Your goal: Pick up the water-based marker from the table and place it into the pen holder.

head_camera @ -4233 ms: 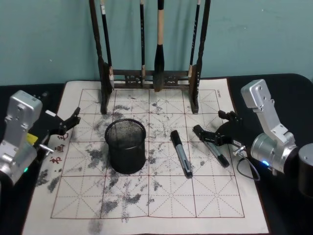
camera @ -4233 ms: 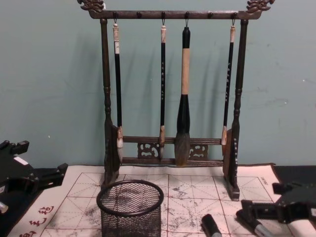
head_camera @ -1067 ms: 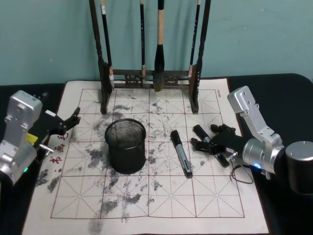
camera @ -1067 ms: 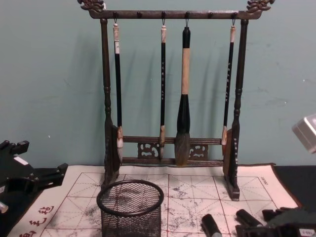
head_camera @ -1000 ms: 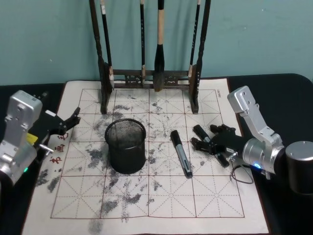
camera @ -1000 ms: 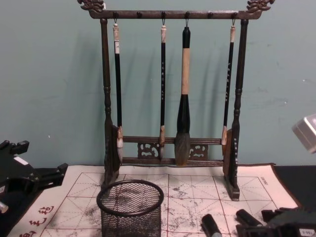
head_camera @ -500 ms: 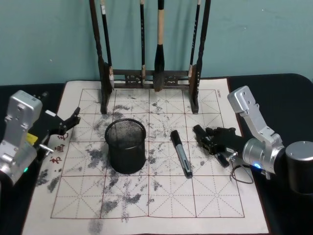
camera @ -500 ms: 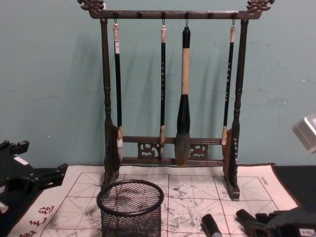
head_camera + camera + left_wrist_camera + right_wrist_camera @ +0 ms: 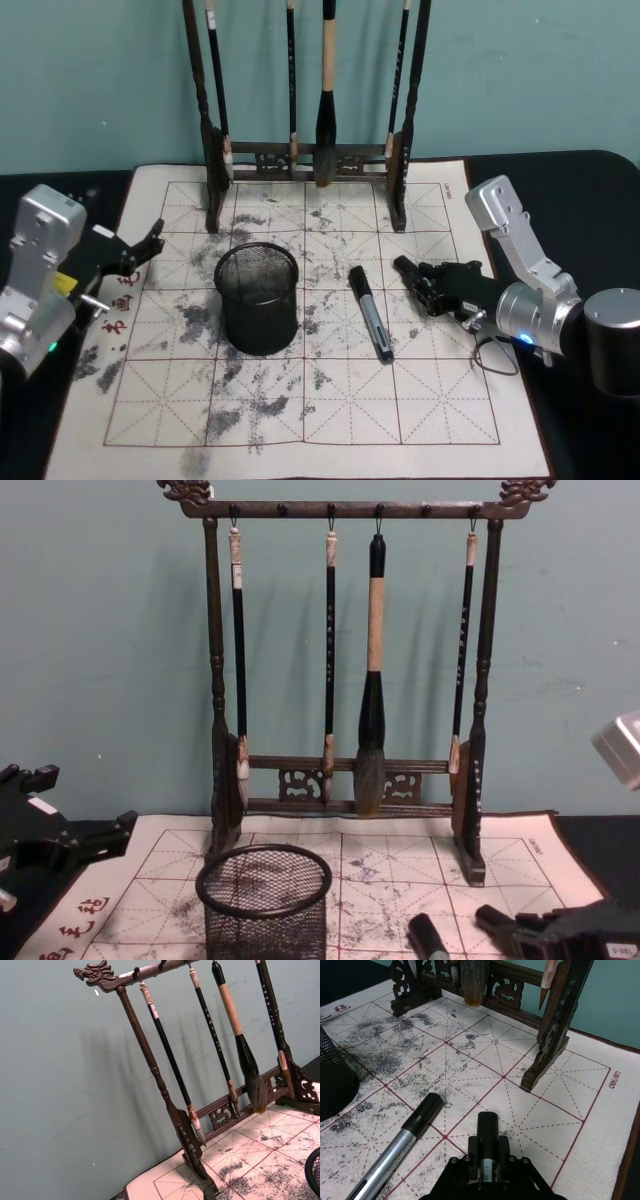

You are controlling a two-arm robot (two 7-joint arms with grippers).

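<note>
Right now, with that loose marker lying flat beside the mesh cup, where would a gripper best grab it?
Probably mid-barrel, from straight above, fingers straddling its width. The loose marker lies flat on the mat, long and thin, with bare mat on both sides. The right gripper, nearest, is shut on the other marker; the left gripper sits parked at the mat's left edge.

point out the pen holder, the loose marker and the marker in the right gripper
pen holder (image 9: 257,315), head view, front mesh wall.
loose marker (image 9: 371,315), head view, middle of the barrel.
held marker (image 9: 487,1132), right wrist view, black cap end.
</note>
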